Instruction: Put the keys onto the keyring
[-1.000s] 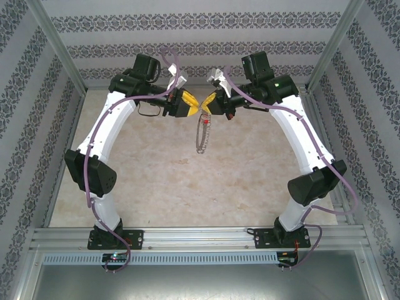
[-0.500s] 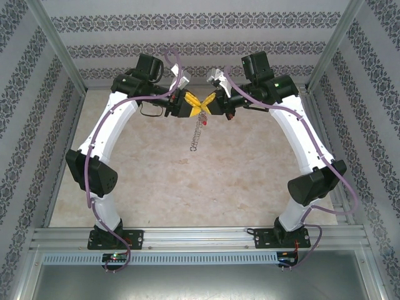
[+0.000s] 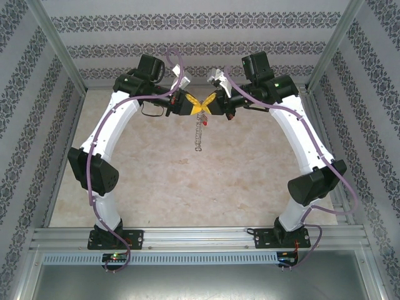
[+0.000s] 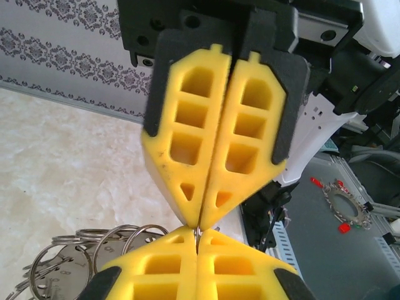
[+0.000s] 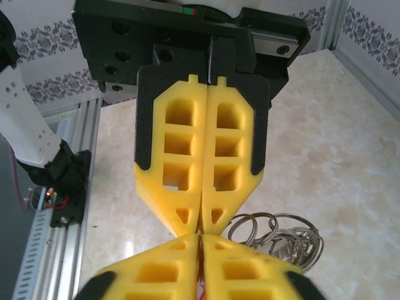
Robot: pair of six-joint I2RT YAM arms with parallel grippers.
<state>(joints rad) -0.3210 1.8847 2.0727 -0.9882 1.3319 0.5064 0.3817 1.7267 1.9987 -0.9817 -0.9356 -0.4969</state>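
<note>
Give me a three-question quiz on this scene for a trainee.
1. True or false: the keyring lies flat on the table.
2. The left end effector and right end effector are: A far apart, B tip to tip, C stacked.
3. What colour are their fingers?
Key: 1 false, it hangs below them; 2 B; 3 yellow.

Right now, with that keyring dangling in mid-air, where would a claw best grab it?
At its top wire, coming in level from the side. The keyring hangs limp like a chain, so lower down it would likely swing away; the left claw and right claw both pinch that top, tip to tip.
</note>
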